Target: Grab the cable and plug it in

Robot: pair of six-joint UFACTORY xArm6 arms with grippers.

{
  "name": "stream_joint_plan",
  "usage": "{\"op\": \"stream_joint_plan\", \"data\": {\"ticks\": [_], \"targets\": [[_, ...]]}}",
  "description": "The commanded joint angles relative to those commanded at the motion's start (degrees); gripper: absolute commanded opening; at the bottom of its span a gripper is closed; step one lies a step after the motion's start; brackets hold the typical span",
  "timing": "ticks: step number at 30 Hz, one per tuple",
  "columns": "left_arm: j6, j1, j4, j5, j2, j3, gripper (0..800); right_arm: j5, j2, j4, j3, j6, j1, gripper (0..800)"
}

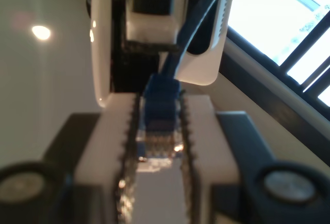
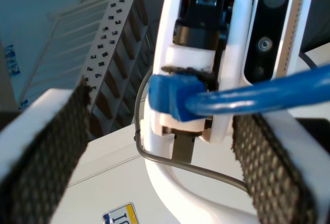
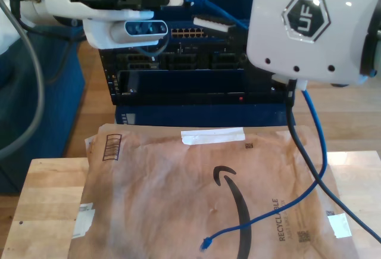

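One plug [image 1: 161, 123] is clamped in my first gripper [image 1: 161, 103]; my second gripper [image 2: 162, 110], jaws spread, should close squarely on the cable [image 2: 268, 94] behind it.

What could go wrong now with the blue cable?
The plug is pinched between my first gripper's fingertips, so it could twist and miss the ports. The cable hangs loose beside the black arm cable, so it might snag there or tug the plug out.
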State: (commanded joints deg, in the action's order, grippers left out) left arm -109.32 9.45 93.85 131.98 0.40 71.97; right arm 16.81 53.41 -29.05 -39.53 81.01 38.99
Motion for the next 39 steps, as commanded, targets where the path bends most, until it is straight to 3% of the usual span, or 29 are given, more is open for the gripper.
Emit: {"op": "stream_joint_plan", "data": {"ticks": [10, 23, 32, 39], "targets": [[-2.64, -0.09, -0.09, 0.7, 0.0, 0.09, 28, -1.14, -0.7, 0.0, 0.53, -0.09, 0.26, 397], [-2.64, -0.09, 0.0, 1.23, 0.79, -0.09, 29, -1.49, -0.7, 0.0, 0.53, 0.0, 1.23, 274], [-2.73, -0.09, 0.0, 1.58, 0.79, -0.09, 29, -1.49, -1.23, 0.0, 0.53, 0.0, 1.32, 272], [-2.73, -0.09, 0.0, 1.67, 0.79, -0.09, 30, -1.58, -1.23, 0.0, 0.53, 0.26, 1.32, 120]]}}
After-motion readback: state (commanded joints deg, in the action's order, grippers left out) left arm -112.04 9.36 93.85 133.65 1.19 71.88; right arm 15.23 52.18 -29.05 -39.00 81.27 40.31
